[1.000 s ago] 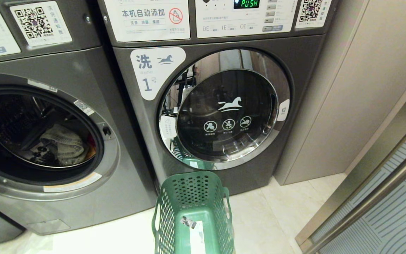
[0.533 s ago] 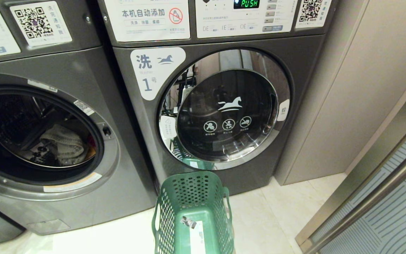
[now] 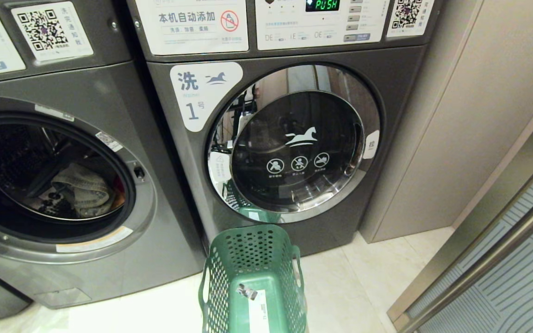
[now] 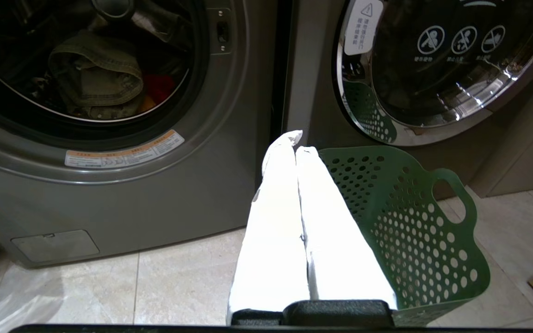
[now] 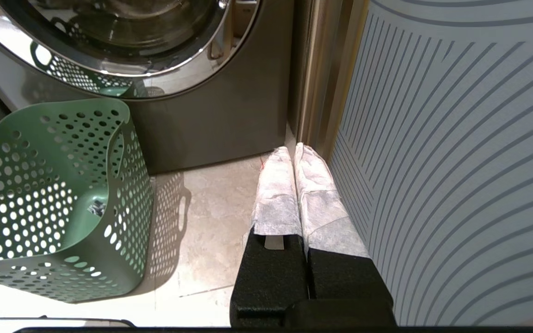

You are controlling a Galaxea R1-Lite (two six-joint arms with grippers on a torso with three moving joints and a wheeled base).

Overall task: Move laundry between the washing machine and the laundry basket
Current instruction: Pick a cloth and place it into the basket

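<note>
The washing machine (image 3: pixel 146 217) on the left stands with its round opening uncovered. Laundry lies in its drum: a grey-beige garment (image 3: pixel 83 189) (image 4: pixel 95 74) on top, with a red-pink piece (image 4: pixel 158 88) and a bit of orange-yellow (image 4: pixel 146 104) beside it. The green perforated laundry basket (image 3: pixel 252 249) (image 4: pixel 410 222) (image 5: pixel 63 152) sits on the floor before the machines, holding only a small grey-and-black patterned piece beside a white sticker on its floor. My left gripper (image 4: pixel 295 141) hangs shut and empty just left of the basket. My right gripper (image 5: pixel 293 150) hangs shut and empty to the basket's right. Neither arm shows in the head view.
A second grey machine marked 1 (image 3: pixel 294 143) stands right behind the basket with its chrome-rimmed door closed. A beige panel (image 3: pixel 470 115) and a striped sliding door (image 3: pixel 516 286) (image 5: pixel 456 162) close off the right side, close to my right gripper. The floor is pale tile.
</note>
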